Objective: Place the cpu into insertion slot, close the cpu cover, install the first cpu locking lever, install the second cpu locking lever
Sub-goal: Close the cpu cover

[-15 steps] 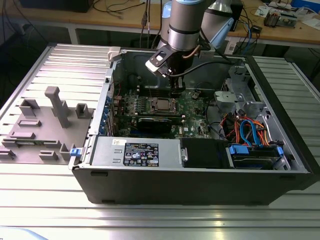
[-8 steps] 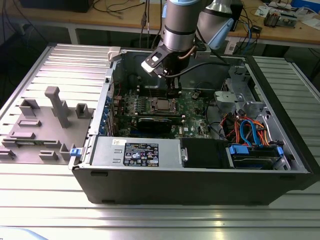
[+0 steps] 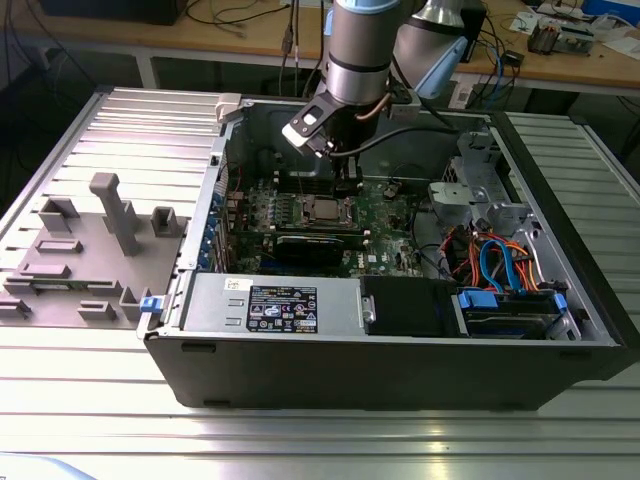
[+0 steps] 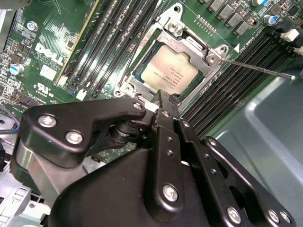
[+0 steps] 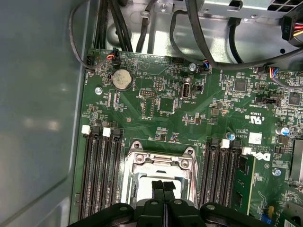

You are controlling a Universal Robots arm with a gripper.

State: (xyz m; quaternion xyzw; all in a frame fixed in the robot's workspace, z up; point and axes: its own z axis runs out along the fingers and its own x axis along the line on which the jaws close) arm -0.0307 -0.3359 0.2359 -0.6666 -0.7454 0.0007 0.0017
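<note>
Second wrist view: chip [image 4: 169,71] seated, cover [image 4: 191,89] down, one lever [image 4: 255,67] unlatched, I judge. Exterior view: end effector [image 3: 347,188], fingers together, at chip's one o'clock.

The arm [image 3: 358,50] reaches down, pincer [image 5: 164,184] closed tight.

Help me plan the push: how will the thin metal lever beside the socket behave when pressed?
The lever is a thin bare metal rod, so it probably flexes springily. Its smooth round surface may let the shut gripper slide off. One end sits at a corner of the cpu cover, so it likely pivots there.
</note>
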